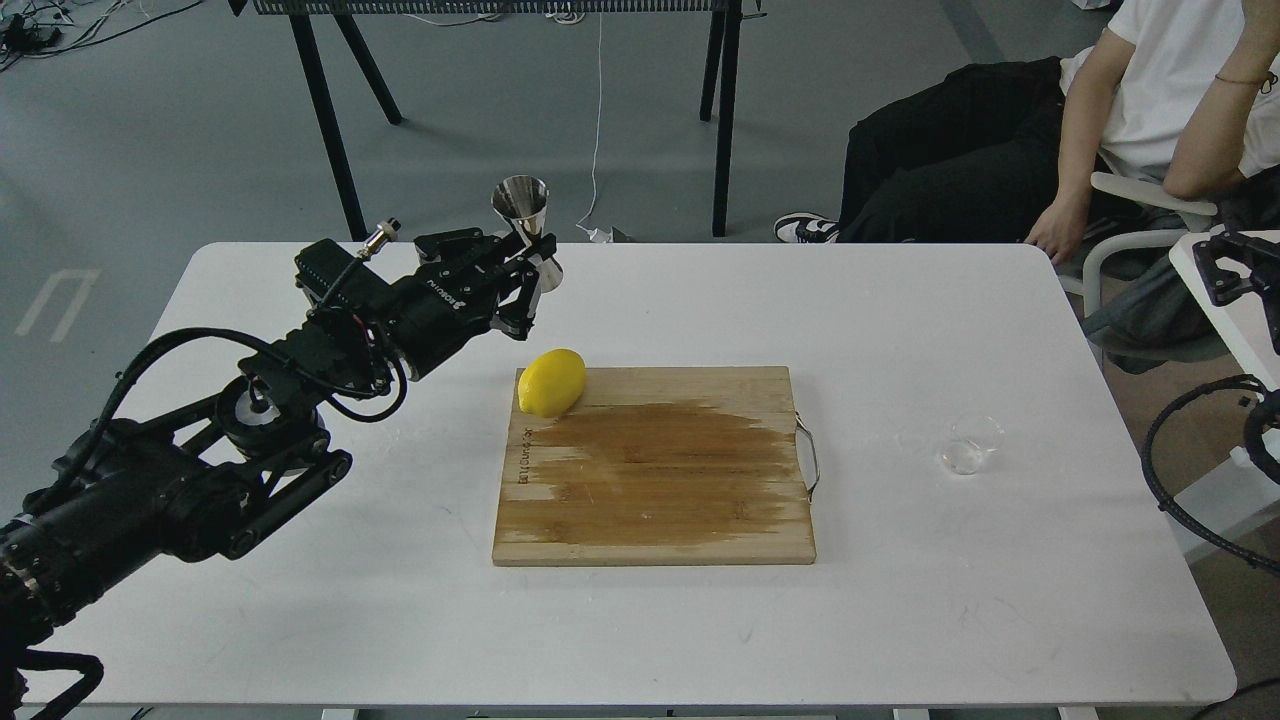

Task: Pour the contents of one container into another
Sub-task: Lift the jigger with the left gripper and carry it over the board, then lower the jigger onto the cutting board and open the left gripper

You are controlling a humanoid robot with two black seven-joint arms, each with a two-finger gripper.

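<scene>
Left end effector [532, 268] grips the steel jigger [526, 228] upright; glass cup [972, 443] well apart.

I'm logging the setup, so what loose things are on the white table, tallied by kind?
Steel jigger, gripped by the left claw: 1
Clear glass cup: 1
Lemon: 1
Wooden cutting board: 1
Total: 4

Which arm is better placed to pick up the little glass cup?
Right, probably. The glass cup sits near the table's right edge, where that arm comes in; the left gripper is already around the steel jigger.
</scene>
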